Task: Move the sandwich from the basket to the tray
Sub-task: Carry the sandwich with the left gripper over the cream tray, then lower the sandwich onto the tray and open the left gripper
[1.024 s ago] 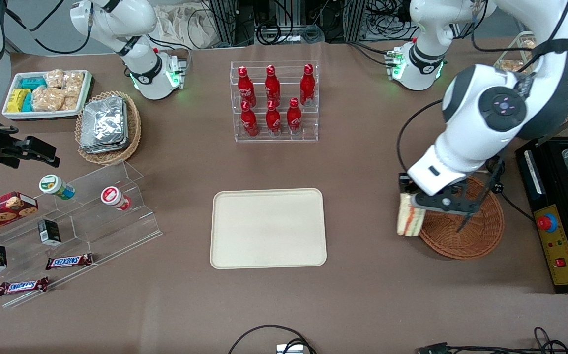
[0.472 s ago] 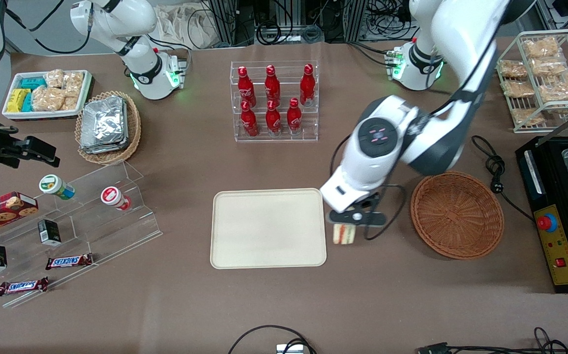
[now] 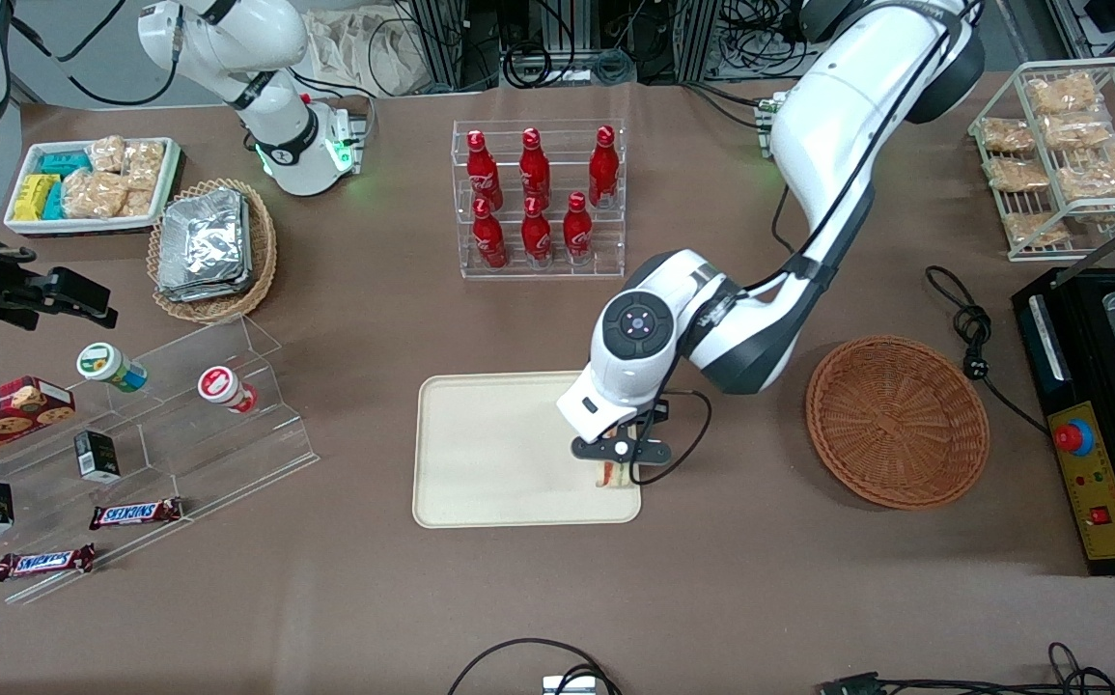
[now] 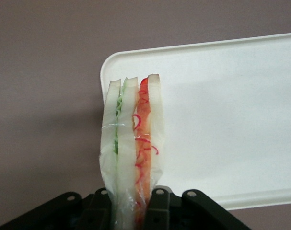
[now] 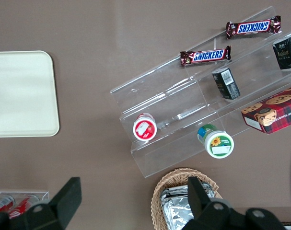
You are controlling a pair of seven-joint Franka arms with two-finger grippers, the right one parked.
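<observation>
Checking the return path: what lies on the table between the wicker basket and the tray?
Bare brown tabletop, per the front view, between the basket and the tray; the gripper holds the sandwich over the tray's corner.

Setting: a robotics lab bench dressed as a mock snack shop, with two white robot arms bolted at green-lit bases point(image 3: 311, 154) to a brown-covered table point(image 3: 518, 598), bundles of black cables point(image 3: 557, 48) along the table's edge farthest from the front camera, and a black control box with a red emergency-stop button point(image 3: 1074, 436) at the working arm's end. Shop-like stock is laid out: a clear acrylic rack of red cola bottles point(image 3: 538, 198), a clear stepped acrylic display stand point(image 3: 229, 425) with chocolate bars point(image 3: 135, 513), and a white wire rack of tan snack packets point(image 3: 1064, 145).
</observation>
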